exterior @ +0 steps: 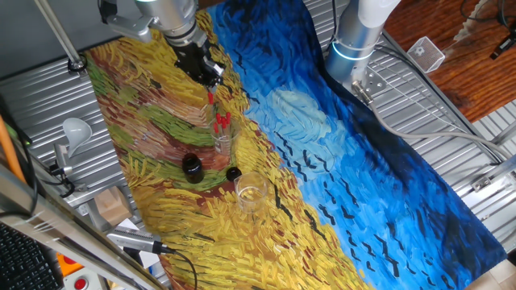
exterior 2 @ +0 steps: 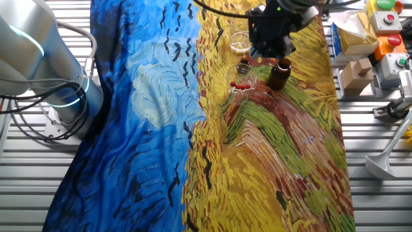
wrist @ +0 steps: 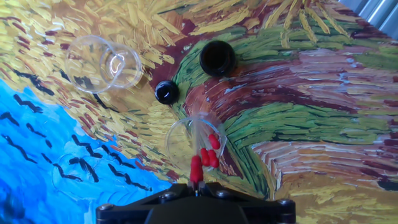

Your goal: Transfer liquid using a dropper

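My gripper [exterior: 211, 84] hangs above a clear glass [exterior: 222, 137] that holds several red-bulbed droppers [exterior: 223, 120]. It is shut on the red bulb of one dropper [wrist: 196, 168], whose clear stem points down toward the glass [wrist: 186, 138]. In the hand view the other droppers [wrist: 211, 149] lean in that glass just ahead of my fingers. A dark bottle [wrist: 217, 58] stands open beyond it, with its small black cap [wrist: 166, 92] beside it. An empty clear glass [wrist: 102, 63] stands to the left. In the other fixed view my gripper [exterior 2: 267, 48] partly hides the bottle [exterior 2: 279, 74].
The table is covered by a painted blue and yellow cloth [exterior: 339, 161]. The arm's base [exterior: 355, 40] stands at the far side. Boxes and buttons [exterior 2: 380, 38] lie off the cloth's edge. A white scoop-like tool [exterior: 74, 133] lies on the metal table.
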